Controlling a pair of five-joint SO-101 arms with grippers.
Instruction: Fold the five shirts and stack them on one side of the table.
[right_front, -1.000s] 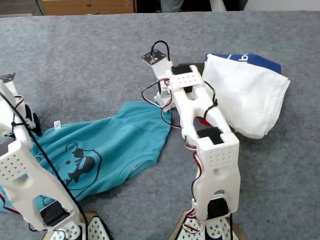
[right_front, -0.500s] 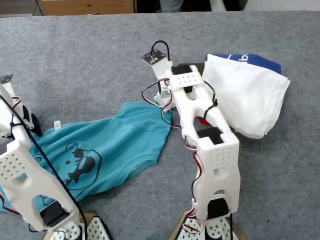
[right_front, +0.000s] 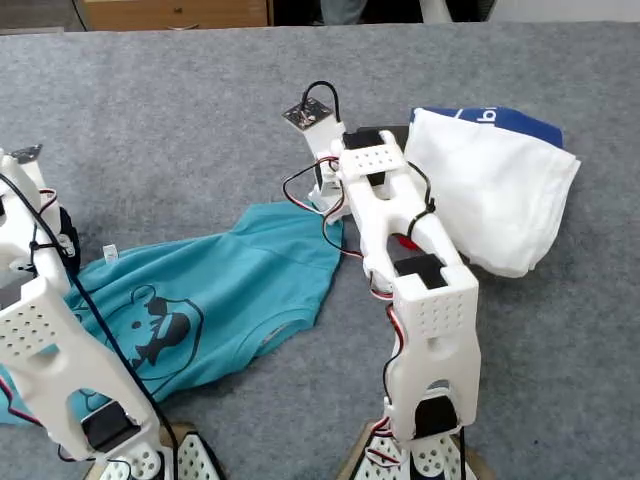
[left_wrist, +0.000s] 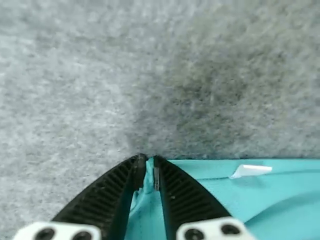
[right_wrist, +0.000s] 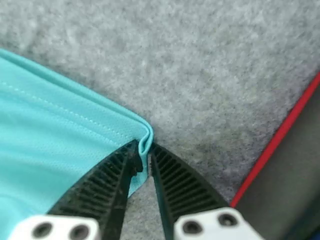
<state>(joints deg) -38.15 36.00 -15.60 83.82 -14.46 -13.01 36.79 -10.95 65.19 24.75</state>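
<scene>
I am drawing my left hand (left_wrist: 149, 167), clenched on the teal shirt (right_front: 220, 290) near the table's (right_front: 180, 110) left edge, slightly inward, while my right hand (right_wrist: 145, 152) is gripping its opposite corner mid-table, readying the fold.

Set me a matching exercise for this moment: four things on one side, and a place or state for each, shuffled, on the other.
Things:
1. teal shirt
2. white shirt
3. blue shirt
4. left gripper

Places or states:
A. mostly covered, only its far edge showing
B. unfolded, spread out
C. shut on a teal edge
D. folded, lying on top of another shirt

Pairs: 1-B, 2-D, 3-A, 4-C
</scene>
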